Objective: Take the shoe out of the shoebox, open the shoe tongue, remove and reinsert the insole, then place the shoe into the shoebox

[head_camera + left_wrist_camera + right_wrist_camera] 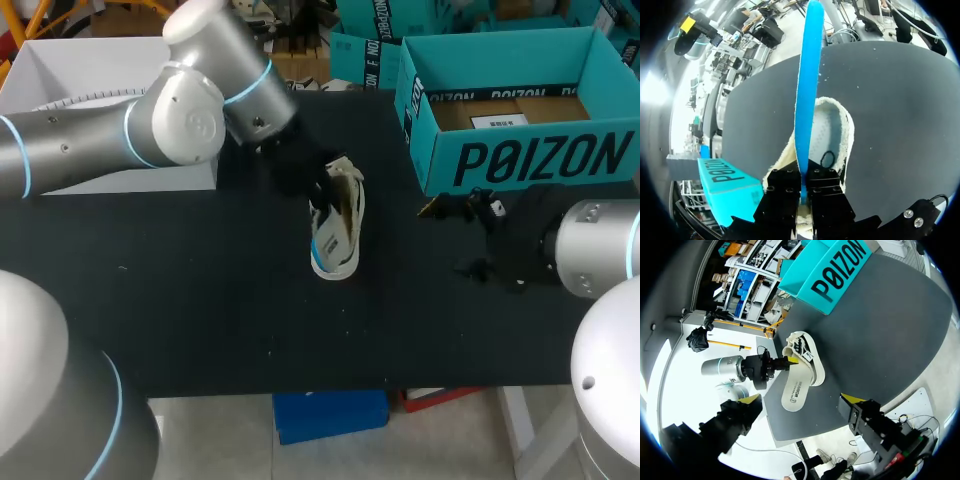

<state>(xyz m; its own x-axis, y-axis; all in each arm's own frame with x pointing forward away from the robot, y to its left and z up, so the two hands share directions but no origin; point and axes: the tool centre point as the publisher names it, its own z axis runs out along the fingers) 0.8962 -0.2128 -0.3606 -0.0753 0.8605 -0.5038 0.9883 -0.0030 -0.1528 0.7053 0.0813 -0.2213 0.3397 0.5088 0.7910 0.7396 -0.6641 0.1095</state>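
- Since the white low-top shoe with a pale rubber sole [337, 235] stands upright on the black table [200, 300], apart from the open teal cardboard shoebox [520, 110], the first step looks done.
- Its thin bright-blue foam insole [807, 90] stands on edge over the shoe's opening. One end is pinched in the left claw [801, 192], and the other juts out past the shoe.
- Whether the insole is coming out or going back in cannot be told. My guess is that the task is at its middle, the remove-and-reinsert step.
- How the tongue sits is hidden behind the claw and the insole.
- What is left, as I judge it, is to seat the insole flat inside and then lift the shoe into the shoebox, which holds no shoe now.
- The left claw is closed to a narrow slit right at the shoe's collar. Both of its black fingers press the insole's edge from two sides.
- The right claw [802, 399] hangs over the table near the shoebox. It is spread wide with its yellow tips far apart, and it holds and touches nothing. The shoe's side faces it.
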